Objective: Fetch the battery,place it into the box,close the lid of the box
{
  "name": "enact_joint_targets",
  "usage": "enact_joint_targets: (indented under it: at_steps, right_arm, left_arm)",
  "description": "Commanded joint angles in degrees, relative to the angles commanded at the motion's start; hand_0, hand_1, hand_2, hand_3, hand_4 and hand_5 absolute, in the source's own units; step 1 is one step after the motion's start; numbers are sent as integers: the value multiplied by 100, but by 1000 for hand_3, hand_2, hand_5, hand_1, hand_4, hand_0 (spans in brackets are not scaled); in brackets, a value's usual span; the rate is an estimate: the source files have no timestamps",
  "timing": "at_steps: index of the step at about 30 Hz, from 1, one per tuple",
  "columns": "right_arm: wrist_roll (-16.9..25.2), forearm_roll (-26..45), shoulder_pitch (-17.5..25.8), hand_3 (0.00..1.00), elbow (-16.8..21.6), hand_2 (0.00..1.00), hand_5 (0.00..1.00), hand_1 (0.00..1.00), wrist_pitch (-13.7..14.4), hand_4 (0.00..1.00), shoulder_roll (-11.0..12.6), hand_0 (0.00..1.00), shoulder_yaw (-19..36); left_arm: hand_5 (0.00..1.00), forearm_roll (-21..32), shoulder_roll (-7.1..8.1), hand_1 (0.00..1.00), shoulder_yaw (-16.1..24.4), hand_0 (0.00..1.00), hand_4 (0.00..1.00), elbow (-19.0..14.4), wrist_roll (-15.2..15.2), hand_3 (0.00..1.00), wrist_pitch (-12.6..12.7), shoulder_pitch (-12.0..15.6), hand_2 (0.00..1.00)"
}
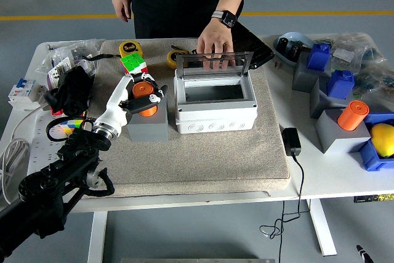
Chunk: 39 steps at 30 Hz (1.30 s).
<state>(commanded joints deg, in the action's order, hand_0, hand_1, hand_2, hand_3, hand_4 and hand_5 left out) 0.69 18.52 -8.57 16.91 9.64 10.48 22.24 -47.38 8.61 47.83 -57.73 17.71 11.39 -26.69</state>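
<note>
The battery (144, 97), an orange cylinder, stood upright in the top of a grey block (148, 124) on the beige mat (203, 152), and the robot's left hand (136, 96) was wrapped around it, black fingers (157, 98) curled against its sides so that the hand gripped the battery while it sat in the block. Just to the right of that hand stood the box (215, 101), a light grey enclosure with its inside showing, apart from the block by a narrow strip of mat. The lid (213, 63) of the box was raised at the far edge, tilted back, and a person's hand (213, 42) wearing a watch rested on it from the far side of the table; the person's other hand (122, 7) hung clear of the table, beyond and a little to the left of the robot hand. Just beyond the robot hand lay a puzzle cube (133, 62) with green faces, and a yellow tape measure (130, 47) lay farther off behind it. To the left of the hand sat a black bundle (73, 90) near the table's edge. Far to the right, well apart from the hand, a second orange cylinder (352, 114) stood in another grey block, with blue blocks (340, 82) near it. The black left arm (55, 183) reached in from the lower left corner.
</note>
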Motion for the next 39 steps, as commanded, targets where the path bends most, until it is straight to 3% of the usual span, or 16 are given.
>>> enact_joint_targets:
  at_steps: [5, 13, 17, 18, 21, 23, 24, 28, 29, 30, 35, 36, 39]
  right_arm:
    - [11, 1, -5, 597, -1, 655, 622, 667, 6, 998, -1, 726, -5]
    - [13, 10, -24, 597, -4, 654, 622, 666, 12, 998, 22, 726, -21]
    - [17, 5, -31, 597, -2, 654, 622, 666, 21, 998, 35, 726, -19]
    - [17, 8, -32, 597, -2, 654, 622, 667, 22, 998, 38, 726, -26]
    - [19, 16, -32, 597, -3, 654, 622, 667, 25, 998, 43, 726, -48]
    - [21, 21, -31, 597, -2, 654, 622, 667, 26, 998, 44, 726, -65]
    - [22, 21, -31, 598, -1, 654, 622, 667, 26, 998, 45, 726, -69]
    - [29, 26, -39, 598, 4, 654, 622, 667, 36, 998, 51, 726, -70]
    - [25, 38, -36, 598, 2, 654, 622, 667, 35, 998, 53, 726, -81]
    - [23, 46, -33, 596, 1, 654, 622, 667, 35, 998, 56, 725, -91]
    - [18, 61, -24, 596, -1, 654, 622, 667, 42, 998, 70, 725, -112]
    - [18, 68, -23, 597, -2, 654, 621, 665, 43, 998, 72, 726, -123]
    - [22, 73, -24, 597, 1, 654, 621, 665, 49, 998, 77, 726, -145]
  left_arm:
    - [2, -384, 46, 147, 79, 157, 196, -249, -22, 198, 156, 3, 170]
    - [2, -1342, 245, 148, 56, 172, 209, -881, -341, 201, 200, -203, 173]
    - [2, -1774, 311, 148, -168, 172, 209, -1175, -614, 201, 173, -446, 173]
    - [2, -1882, 317, 132, -268, 161, 159, -1239, -715, 196, 170, -542, 166]
    - [2, -2161, 285, 132, -597, 161, 159, -1307, -965, 196, 173, -838, 166]
    - [2, -2316, 225, 132, -853, 161, 159, -1286, -1192, 196, 145, -1070, 166]
    - [2, -2343, 203, 140, -949, 154, 264, -1273, -1261, 196, 133, -1149, 176]
    - [2, -2647, -20, 140, -1433, 154, 264, -1128, -1651, 196, 80, -1605, 176]
    - [2, -2710, -103, 140, -1558, 154, 264, -1071, -1745, 196, 70, -1736, 176]
    - [2, -2761, -175, 144, -1659, 156, 332, -1014, -1820, 219, 54, -1850, 182]
    - [2, -3005, -541, 144, -2102, 156, 332, -611, -2180, 219, -54, -2340, 182]
    - [2, -3037, -622, 159, -2185, 168, 559, -494, -2257, 250, -77, -2441, 203]
    - [2, -3041, -821, 159, -2378, 168, 559, -181, -2436, 250, -117, -2675, 203]
